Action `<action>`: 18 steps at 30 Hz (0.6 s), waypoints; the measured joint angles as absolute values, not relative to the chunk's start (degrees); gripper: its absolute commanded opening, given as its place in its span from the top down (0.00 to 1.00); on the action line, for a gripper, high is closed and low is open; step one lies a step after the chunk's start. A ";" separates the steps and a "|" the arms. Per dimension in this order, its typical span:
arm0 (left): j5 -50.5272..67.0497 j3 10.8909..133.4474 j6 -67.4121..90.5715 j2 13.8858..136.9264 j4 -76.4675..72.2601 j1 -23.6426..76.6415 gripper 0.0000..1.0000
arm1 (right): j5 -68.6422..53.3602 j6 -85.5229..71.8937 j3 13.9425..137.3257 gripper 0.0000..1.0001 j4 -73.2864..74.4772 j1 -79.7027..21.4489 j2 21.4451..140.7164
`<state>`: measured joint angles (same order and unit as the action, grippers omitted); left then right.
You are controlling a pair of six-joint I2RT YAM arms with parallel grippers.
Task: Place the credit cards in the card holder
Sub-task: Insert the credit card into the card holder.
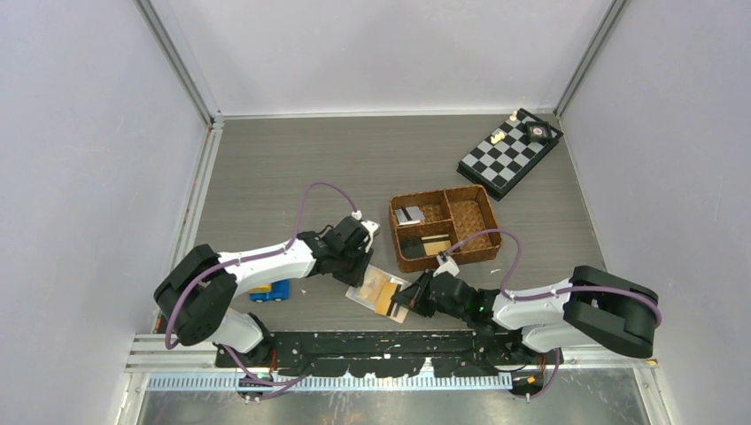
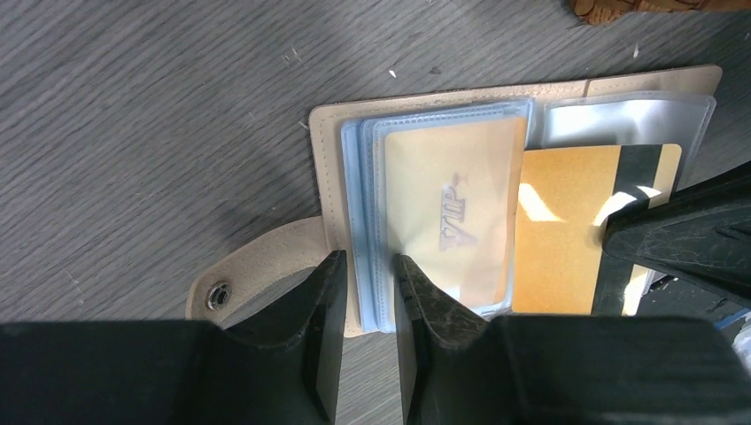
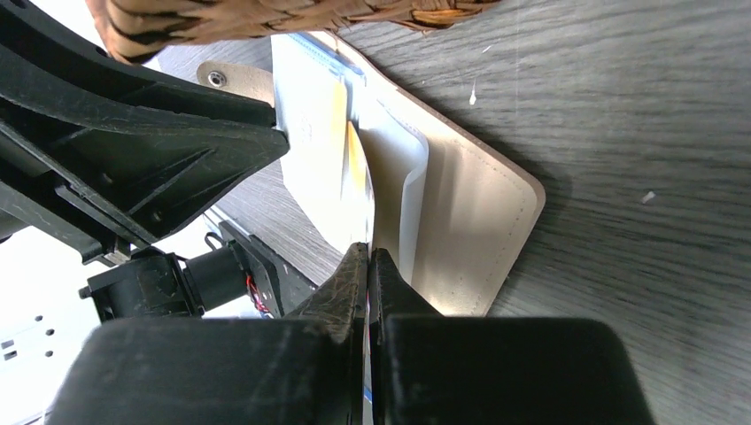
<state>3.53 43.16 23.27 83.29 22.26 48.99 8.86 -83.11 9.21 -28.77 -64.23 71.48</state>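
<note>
The beige card holder (image 1: pixel 370 285) lies open near the table's front edge. In the left wrist view its snap tab (image 2: pixel 219 295) is at the left, and a tan "VIP" card (image 2: pixel 452 212) sits in a pale blue sleeve. My left gripper (image 2: pixel 367 261) has a narrow gap between its jaws, and its tips rest on the holder's left edge and sleeves. My right gripper (image 3: pixel 367 252) is shut on a yellow card with a black stripe (image 2: pixel 567 230), whose far end sits in a clear sleeve. A silver-grey card (image 1: pixel 409 214) and a black card (image 1: pixel 414 248) lie in the basket.
The brown woven divided basket (image 1: pixel 483 221) stands just behind the holder, and its corner shows in the right wrist view (image 3: pixel 266 18). A folding chessboard (image 1: pixel 509 152) with a few pieces lies at the back right. A small blue and yellow object (image 1: pixel 270 290) lies under my left arm.
</note>
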 measured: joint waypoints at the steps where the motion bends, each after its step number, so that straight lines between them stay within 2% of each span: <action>1: 3.25 43.20 23.22 83.29 22.26 48.99 0.73 | 8.88 -83.11 9.21 0.99 -29.23 -64.20 71.90; 18: 2.55 43.83 23.35 83.79 22.46 49.01 0.74 | 8.86 -83.09 9.21 0.99 -29.26 -64.23 70.00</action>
